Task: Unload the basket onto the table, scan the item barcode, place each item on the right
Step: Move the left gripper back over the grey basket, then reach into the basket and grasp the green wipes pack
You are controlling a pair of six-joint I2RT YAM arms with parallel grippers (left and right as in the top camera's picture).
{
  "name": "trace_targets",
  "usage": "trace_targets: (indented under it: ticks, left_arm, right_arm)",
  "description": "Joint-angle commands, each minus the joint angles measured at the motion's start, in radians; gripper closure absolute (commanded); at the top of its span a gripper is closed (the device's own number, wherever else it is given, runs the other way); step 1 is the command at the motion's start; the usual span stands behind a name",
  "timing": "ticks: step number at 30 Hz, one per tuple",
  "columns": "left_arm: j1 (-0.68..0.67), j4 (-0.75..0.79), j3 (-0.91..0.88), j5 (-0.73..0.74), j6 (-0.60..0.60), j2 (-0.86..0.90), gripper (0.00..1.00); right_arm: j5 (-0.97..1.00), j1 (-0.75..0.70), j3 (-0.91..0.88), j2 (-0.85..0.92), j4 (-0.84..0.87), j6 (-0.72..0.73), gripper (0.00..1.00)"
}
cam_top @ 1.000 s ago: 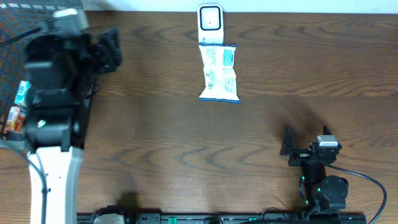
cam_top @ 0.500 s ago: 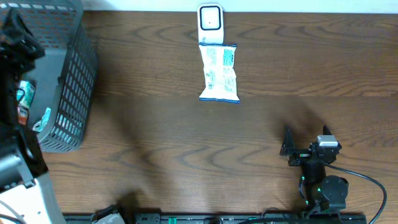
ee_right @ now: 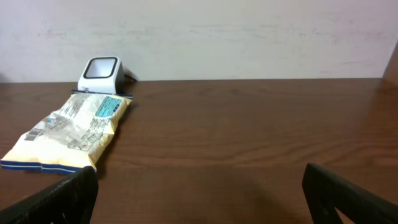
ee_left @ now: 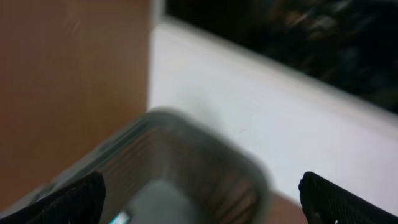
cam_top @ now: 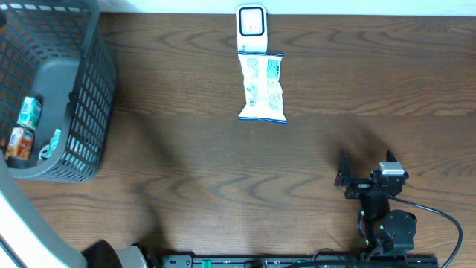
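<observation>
Apparently snack bag (cam_top: 262, 87) abuts scanner (cam_top: 251, 30); print illegible.

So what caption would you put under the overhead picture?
Snack bag lying flat before a white scanner on a wooden table, grey mesh basket at left.

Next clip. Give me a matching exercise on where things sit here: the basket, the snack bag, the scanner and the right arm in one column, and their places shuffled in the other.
Things:
1. basket
2. snack bag
3. scanner
4. right arm

Places:
A. standing at the middle of the table's far edge
B. near right corner, jaws open and empty
C. left end of the table
D. lying flat, printed side up, toward the far side

Pairs: 1-C, 2-D, 3-A, 4-B
</observation>
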Motion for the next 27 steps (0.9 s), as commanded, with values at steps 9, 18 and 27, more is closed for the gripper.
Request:
trace_targets:
  ticks: [9,18,27]
  left_arm:
    - [0.148,-0.014,0.02,-0.078,0.015,0.056,0.02]
    - [0.159,-0.082,0.013,-0.127,0.015,0.154,0.02]
    - [0.16,-0.32,0.013,-0.139,0.016,0.364,0.21]
  right_arm:
    - [0.0,0.004,-0.002,-0.005,-0.004,0.01,0.01]
    - [0.0,0.004,-0.002,-0.005,-0.004,0.01,0.01]
    - [0.0,0.004,-0.002,-0.005,-0.004,0.01,0.01]
